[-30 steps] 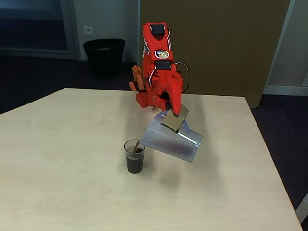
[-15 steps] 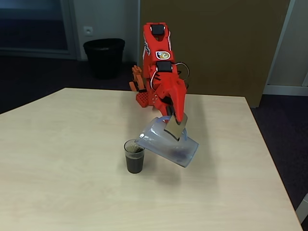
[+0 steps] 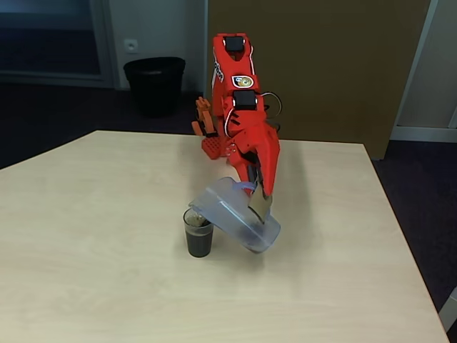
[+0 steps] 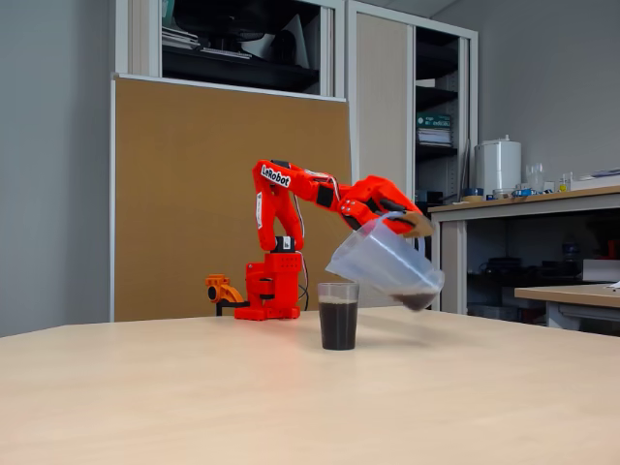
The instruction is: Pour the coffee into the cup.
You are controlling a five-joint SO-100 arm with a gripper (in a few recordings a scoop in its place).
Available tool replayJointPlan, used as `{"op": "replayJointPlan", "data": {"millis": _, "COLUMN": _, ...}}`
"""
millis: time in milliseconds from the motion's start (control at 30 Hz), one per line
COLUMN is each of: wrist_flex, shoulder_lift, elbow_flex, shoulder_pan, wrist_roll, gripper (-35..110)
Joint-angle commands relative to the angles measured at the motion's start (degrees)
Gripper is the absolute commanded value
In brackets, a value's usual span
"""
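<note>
the red arm's gripper (image 3: pixel 258 194) is pinched on the handle of a translucent spouted jug (image 3: pixel 232 214), its fingers pressed onto the handle from both sides. in the side-on fixed view the gripper (image 4: pixel 405 225) sits at the jug's upper right, and the jug (image 4: pixel 383 263) hangs clear of the table, tilted with its open mouth to the left and its base lower to the right. a small dark pool of liquid lies in the low corner of the jug's base end, at the lower right.

taking the cup (image 3: pixel 198 233) as the landmark: the jug's spout is just above the cup's rim in the front fixed view, on its left side, and the jug's body runs away from it down and to the right. whether spout and rim touch cannot be told. in the side-on view the cup (image 4: pixel 338 316) stands upright on the table, just below the jug's mouth. the coffee (image 4: pixel 338 325) fills the cup most of the way up, dark brown to black through the clear wall.

the arm's base stands well behind the cup, at the far edge of the pale wooden table (image 3: pixel 86 250). a black waste bin (image 3: pixel 154 84) stands on the floor far behind and to the left of the cup.
</note>
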State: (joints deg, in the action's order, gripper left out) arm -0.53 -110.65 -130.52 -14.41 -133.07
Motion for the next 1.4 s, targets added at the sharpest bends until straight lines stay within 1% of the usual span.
{"op": "replayJointPlan", "data": {"millis": 0, "wrist_flex": 3.4, "shoulder_lift": -0.2, "elbow_flex": 3.3, "shoulder_pan": -1.8, "wrist_roll": 3.5, "gripper": 0}}
{"op": "replayJointPlan", "data": {"millis": 200, "wrist_flex": 6.4, "shoulder_lift": 0.4, "elbow_flex": 5.3, "shoulder_pan": -3.6, "wrist_roll": 5.1, "gripper": 0}}
{"op": "replayJointPlan", "data": {"millis": 600, "wrist_flex": 17.1, "shoulder_lift": 5.4, "elbow_flex": 15.3, "shoulder_pan": -6.3, "wrist_roll": 9.7, "gripper": 0}}
{"op": "replayJointPlan", "data": {"millis": 867, "wrist_flex": 22.4, "shoulder_lift": 9.4, "elbow_flex": 19.4, "shoulder_pan": -8.3, "wrist_roll": 15.4, "gripper": 0}}
{"op": "replayJointPlan", "data": {"millis": 1367, "wrist_flex": 39.2, "shoulder_lift": 23.5, "elbow_flex": 41.9, "shoulder_pan": -15.6, "wrist_roll": 24.9, "gripper": 0}}
